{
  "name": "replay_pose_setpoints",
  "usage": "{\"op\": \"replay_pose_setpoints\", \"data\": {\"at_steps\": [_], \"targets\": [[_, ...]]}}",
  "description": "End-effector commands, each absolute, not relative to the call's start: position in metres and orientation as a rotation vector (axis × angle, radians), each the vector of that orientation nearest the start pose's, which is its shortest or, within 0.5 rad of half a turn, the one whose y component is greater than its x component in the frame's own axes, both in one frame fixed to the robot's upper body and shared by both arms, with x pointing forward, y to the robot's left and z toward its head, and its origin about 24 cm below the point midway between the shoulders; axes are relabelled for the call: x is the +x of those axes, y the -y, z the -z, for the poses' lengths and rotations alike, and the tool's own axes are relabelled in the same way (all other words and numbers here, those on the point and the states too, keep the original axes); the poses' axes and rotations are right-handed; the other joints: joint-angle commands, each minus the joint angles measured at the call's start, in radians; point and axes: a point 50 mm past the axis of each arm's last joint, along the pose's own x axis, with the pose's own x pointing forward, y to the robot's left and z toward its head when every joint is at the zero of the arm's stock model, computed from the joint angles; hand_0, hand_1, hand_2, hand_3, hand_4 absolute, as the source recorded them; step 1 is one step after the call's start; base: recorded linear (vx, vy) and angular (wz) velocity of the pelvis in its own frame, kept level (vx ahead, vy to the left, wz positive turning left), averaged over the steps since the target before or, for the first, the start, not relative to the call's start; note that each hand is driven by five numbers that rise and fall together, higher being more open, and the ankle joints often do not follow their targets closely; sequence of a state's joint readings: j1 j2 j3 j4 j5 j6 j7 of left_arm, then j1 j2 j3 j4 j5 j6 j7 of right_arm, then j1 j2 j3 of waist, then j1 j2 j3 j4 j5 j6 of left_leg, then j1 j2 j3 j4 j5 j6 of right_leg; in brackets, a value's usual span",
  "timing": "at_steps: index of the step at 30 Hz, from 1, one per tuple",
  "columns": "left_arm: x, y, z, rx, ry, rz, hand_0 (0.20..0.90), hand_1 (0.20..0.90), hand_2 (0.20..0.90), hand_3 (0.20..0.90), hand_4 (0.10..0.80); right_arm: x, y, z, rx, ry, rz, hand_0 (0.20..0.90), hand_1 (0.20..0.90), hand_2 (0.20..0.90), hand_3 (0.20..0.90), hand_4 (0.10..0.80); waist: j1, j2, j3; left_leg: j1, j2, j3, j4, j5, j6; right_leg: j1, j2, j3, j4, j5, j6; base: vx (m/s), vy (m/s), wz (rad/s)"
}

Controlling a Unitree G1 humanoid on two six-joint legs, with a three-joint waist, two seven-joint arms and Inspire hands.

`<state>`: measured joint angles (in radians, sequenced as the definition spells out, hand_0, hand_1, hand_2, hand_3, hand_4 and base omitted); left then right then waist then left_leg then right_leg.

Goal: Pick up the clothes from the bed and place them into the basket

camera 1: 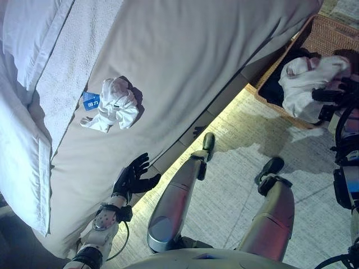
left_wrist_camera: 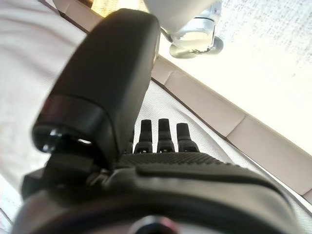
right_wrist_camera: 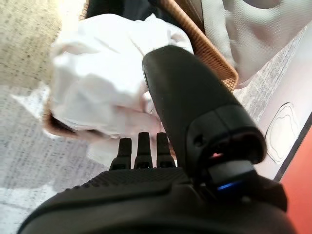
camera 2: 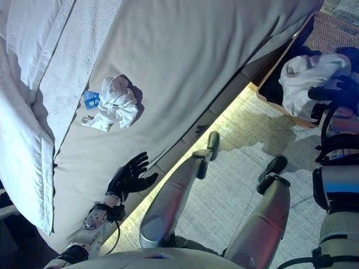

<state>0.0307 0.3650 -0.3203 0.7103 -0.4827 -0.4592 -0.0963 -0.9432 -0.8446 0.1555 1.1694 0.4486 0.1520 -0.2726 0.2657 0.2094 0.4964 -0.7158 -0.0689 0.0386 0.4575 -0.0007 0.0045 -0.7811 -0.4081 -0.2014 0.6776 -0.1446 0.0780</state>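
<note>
One crumpled white garment (camera 1: pixel 114 104) with a blue tag (camera 1: pixel 91 101) lies on the bed (camera 1: pixel 185 50), on the beige cover, near the strip of white towel-like cloth (camera 1: pixel 70 61) and well in from the bed's floor-side edge. The left hand (camera 1: pixel 132 176) is over the bed cover close to that edge, short of the garment and apart from it; its fingers are straight and spread, holding nothing.

The wicker basket (camera 1: pixel 325 33) stands on the floor beside the bed's floor-side edge. A second white garment (camera 1: pixel 305 84) sits in it, bulging over the near rim, on top of dark cloth (camera 1: pixel 277 84). The right hand (camera 2: pixel 331 92) is at this garment by the basket's near rim. In the right wrist view its fingers (right_wrist_camera: pixel 140 146) extend straight against the white cloth; no curl round it is visible.
</note>
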Motion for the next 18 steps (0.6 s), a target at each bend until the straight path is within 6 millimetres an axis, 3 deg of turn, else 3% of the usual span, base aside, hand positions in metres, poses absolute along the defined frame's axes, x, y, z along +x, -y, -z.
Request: {"op": "replay_pose_setpoints", "data": {"at_steps": [1,5,9,10,11,12,13,14,15,16,17,18], "targets": [[0.183,-0.227,0.07,-0.049,-0.305,0.018,0.9,0.9,0.9,0.9,0.8,0.331,0.406,-0.22,-0.333,-0.04,0.792,0.9,0.9,0.9,0.9,0.8,-0.018,0.087,0.024,0.026,-0.015,0.006,0.019,-0.009,-0.013,0.052,0.063,-0.064,0.016,-0.001,-0.023,0.022,0.007,-0.07],[0.186,-0.231,0.066,-0.059,-0.282,0.014,0.9,0.9,0.9,0.9,0.8,0.339,0.391,-0.201,-0.336,-0.047,0.664,0.9,0.9,0.9,0.9,0.8,-0.021,0.066,0.024,0.073,-0.01,-0.007,-0.037,0.009,-0.028,0.11,0.083,-0.079,-0.058,0.023,-0.019,0.009,-0.025,-0.08],[0.189,-0.239,0.061,-0.058,-0.269,-0.013,0.9,0.9,0.9,0.9,0.8,0.344,0.367,-0.167,-0.327,-0.071,0.533,0.9,0.9,0.9,0.9,0.8,-0.023,0.035,0.023,0.122,-0.008,-0.019,-0.078,0.022,-0.039,0.18,0.099,-0.098,-0.11,0.035,-0.017,0.0,-0.065,-0.04],[0.19,-0.241,0.061,-0.056,-0.272,-0.025,0.9,0.9,0.9,0.9,0.8,0.345,0.358,-0.153,-0.313,-0.083,0.49,0.9,0.9,0.9,0.9,0.8,-0.023,0.024,0.023,0.142,-0.007,-0.026,-0.091,0.026,-0.041,0.205,0.103,-0.104,-0.122,0.037,-0.017,0.045,-0.117,0.07],[0.191,-0.245,0.061,-0.042,-0.284,-0.049,0.9,0.9,0.9,0.9,0.8,0.342,0.338,-0.117,-0.295,-0.13,0.403,0.9,0.9,0.9,0.9,0.8,-0.02,-0.002,0.01,0.179,-0.002,-0.039,-0.115,0.034,-0.048,0.257,0.114,-0.117,-0.15,0.038,-0.018,0.046,-0.117,0.07],[0.191,-0.246,0.062,-0.04,-0.287,-0.054,0.9,0.9,0.9,0.9,0.8,0.341,0.335,-0.112,-0.303,-0.142,0.383,0.9,0.9,0.9,0.9,0.8,-0.02,-0.007,0.007,0.186,-0.001,-0.042,-0.12,0.036,-0.05,0.266,0.115,-0.12,-0.156,0.039,-0.018,0.116,-0.196,0.09],[0.19,-0.25,0.064,-0.022,-0.312,-0.072,0.9,0.9,0.9,0.9,0.8,0.334,0.316,-0.079,-0.265,-0.189,0.297,0.9,0.9,0.9,0.9,0.8,-0.007,-0.031,-0.022,0.225,0.014,-0.061,-0.156,0.047,-0.056,0.325,0.125,-0.143,-0.19,0.038,-0.021,0.126,-0.174,0.08],[0.19,-0.251,0.066,-0.011,-0.326,-0.083,0.9,0.9,0.9,0.9,0.8,0.329,0.305,-0.063,-0.269,-0.214,0.257,0.9,0.9,0.9,0.9,0.8,0.001,-0.044,-0.038,0.248,0.024,-0.072,-0.181,0.057,-0.06,0.358,0.132,-0.157,-0.209,0.037,-0.022,0.128,-0.18,0.11],[0.189,-0.252,0.066,-0.011,-0.33,-0.09,0.9,0.9,0.9,0.9,0.8,0.328,0.302,-0.059,-0.274,-0.219,0.238,0.9,0.9,0.9,0.9,0.8,0.003,-0.048,-0.042,0.256,0.027,-0.075,-0.189,0.06,-0.062,0.368,0.134,-0.162,-0.216,0.037,-0.023,0.157,-0.184,0.23],[0.186,-0.255,0.071,0.004,-0.361,-0.111,0.9,0.9,0.9,0.9,0.8,0.321,0.279,-0.032,-0.244,-0.257,0.182,0.9,0.9,0.9,0.9,0.8,0.022,-0.068,-0.077,0.296,0.047,-0.094,-0.246,0.085,-0.075,0.434,0.149,-0.19,-0.254,0.033,-0.03,0.114,-0.136,0.25],[0.185,-0.256,0.072,0.004,-0.365,-0.117,0.9,0.9,0.9,0.9,0.8,0.32,0.276,-0.03,-0.25,-0.26,0.17,0.9,0.9,0.9,0.9,0.8,0.022,-0.07,-0.08,0.303,0.049,-0.097,-0.253,0.089,-0.078,0.443,0.152,-0.195,-0.261,0.033,-0.031,0.176,-0.178,0.31],[0.184,-0.257,0.075,0.016,-0.386,-0.127,0.9,0.9,0.9,0.9,0.8,0.316,0.26,-0.017,-0.277,-0.28,0.13,0.9,0.9,0.9,0.9,0.8,0.032,-0.08,-0.1,0.325,0.062,-0.108,-0.29,0.109,-0.087,0.481,0.163,-0.212,-0.282,0.029,-0.034,0.162,-0.138,0.27]]}}
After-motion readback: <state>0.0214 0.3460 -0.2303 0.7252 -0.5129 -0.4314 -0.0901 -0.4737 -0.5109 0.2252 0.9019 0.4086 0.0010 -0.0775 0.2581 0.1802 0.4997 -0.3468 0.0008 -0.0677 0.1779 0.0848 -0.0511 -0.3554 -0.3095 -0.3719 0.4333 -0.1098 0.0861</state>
